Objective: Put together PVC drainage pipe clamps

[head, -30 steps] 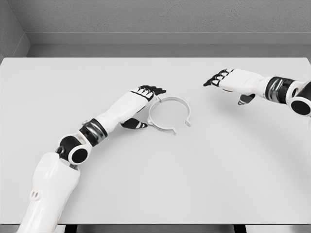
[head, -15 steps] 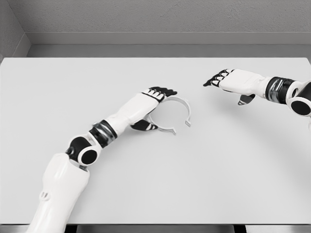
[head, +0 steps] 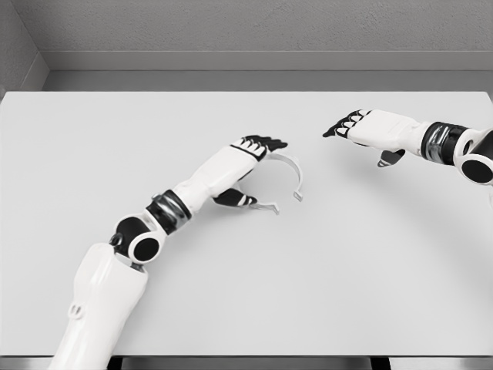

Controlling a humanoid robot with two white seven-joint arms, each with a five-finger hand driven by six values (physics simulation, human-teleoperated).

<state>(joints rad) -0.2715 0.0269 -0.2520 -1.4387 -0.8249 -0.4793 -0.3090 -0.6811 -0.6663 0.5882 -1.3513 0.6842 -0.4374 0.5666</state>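
A white open-ended PVC pipe clamp ring point(head: 297, 174) lies flat on the white table point(head: 347, 270) near its middle. My left hand point(head: 254, 171) reaches over the ring's left half and hides it. Its fingers point(head: 263, 143) stretch across the far rim and its thumb point(head: 235, 199) sits at the near rim by the ring's lug; the hand is open, not closed on the ring. The ring's right arc and its gap end remain visible. My right hand point(head: 350, 131) hovers at the upper right, apart from the ring, fingers extended and holding nothing.
A grey wall point(head: 246, 31) runs behind the table's far edge. The table's front edge is at the bottom of the view, where the left upper arm point(head: 100, 308) comes in.
My left hand has slid right and slightly forward over the clamp ring, covering more of its left side. The ring and the right hand have stayed put.
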